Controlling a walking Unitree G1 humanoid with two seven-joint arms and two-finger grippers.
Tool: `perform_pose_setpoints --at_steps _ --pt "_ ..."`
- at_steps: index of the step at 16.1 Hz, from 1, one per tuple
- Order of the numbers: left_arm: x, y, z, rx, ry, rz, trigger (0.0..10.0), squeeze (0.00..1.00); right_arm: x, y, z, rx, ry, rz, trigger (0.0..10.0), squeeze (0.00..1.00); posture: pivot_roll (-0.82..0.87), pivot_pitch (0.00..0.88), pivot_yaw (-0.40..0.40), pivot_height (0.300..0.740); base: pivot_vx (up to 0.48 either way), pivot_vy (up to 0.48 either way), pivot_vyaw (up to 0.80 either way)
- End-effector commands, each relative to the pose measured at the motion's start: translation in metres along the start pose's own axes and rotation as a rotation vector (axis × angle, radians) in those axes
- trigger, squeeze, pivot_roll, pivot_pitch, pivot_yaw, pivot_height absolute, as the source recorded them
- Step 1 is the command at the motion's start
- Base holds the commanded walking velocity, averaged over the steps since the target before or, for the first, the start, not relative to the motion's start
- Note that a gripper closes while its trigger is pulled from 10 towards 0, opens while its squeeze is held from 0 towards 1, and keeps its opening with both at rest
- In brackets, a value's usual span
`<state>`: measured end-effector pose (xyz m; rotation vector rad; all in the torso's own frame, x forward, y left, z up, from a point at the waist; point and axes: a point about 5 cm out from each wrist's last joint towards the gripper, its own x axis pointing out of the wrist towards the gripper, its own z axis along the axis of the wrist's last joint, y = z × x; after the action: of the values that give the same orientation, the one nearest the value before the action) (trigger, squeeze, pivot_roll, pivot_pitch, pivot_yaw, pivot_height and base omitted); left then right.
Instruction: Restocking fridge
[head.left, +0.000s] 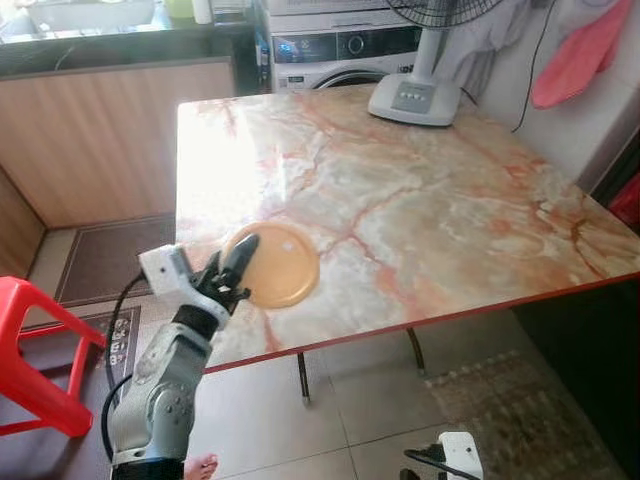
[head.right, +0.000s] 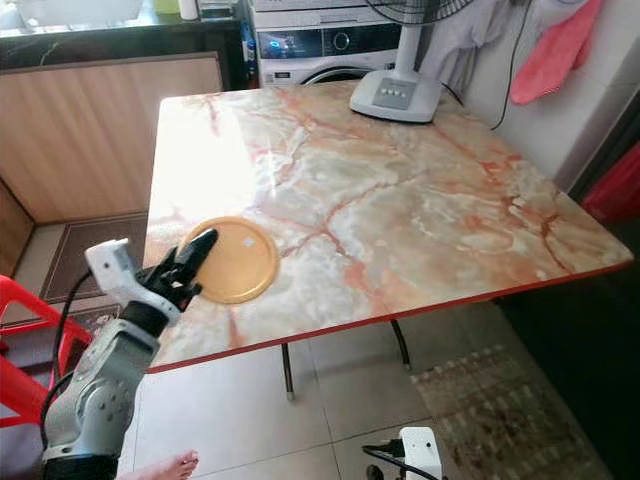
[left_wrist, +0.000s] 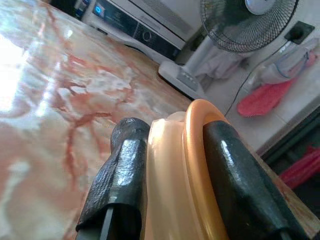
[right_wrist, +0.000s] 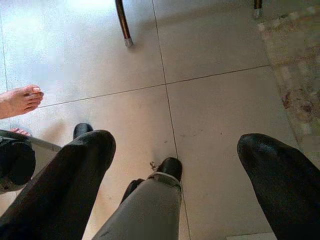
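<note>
At the lower left of the frame, the left gripper (head.left: 238, 262) was clamped on the near rim of an orange plate (head.left: 278, 265) — one finger above, one below, as the left wrist view showed. The plate was held up at a tilt near the front edge of the marble table (head.left: 420, 200). It looked light, stiff plastic, probably slick, so the raised rim seemed the sound hold. At the lower right, the right gripper (right_wrist: 175, 165) hung idle over the floor, fingers apart.
</note>
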<state>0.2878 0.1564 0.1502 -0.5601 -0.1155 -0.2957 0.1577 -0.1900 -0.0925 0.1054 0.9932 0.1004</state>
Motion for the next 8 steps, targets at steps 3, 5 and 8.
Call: perform_pose_setpoints --at_steps 3,5,8 --pt "0.0038 -0.0097 0.0069 0.006 -0.016 -0.025 10.0 0.00 -0.0003 0.0000 -0.0022 0.031 -0.001 -0.016 10.0 0.00 0.04 0.000 0.001 0.740 0.000 0.000 -0.27" --pt "0.0036 -0.0107 0.0056 0.015 -0.010 -0.025 10.0 0.00 -0.0003 -0.0004 -0.0023 0.033 0.002 -0.020 10.0 0.00 0.04 0.000 0.000 0.740 0.000 0.000 -0.80" --pt "0.0043 -0.0116 0.0065 0.038 -0.002 -0.035 10.0 0.00 -0.0003 -0.0010 -0.0019 0.027 0.004 -0.020 10.0 0.00 0.04 0.000 -0.001 0.740 0.000 0.000 -0.80"
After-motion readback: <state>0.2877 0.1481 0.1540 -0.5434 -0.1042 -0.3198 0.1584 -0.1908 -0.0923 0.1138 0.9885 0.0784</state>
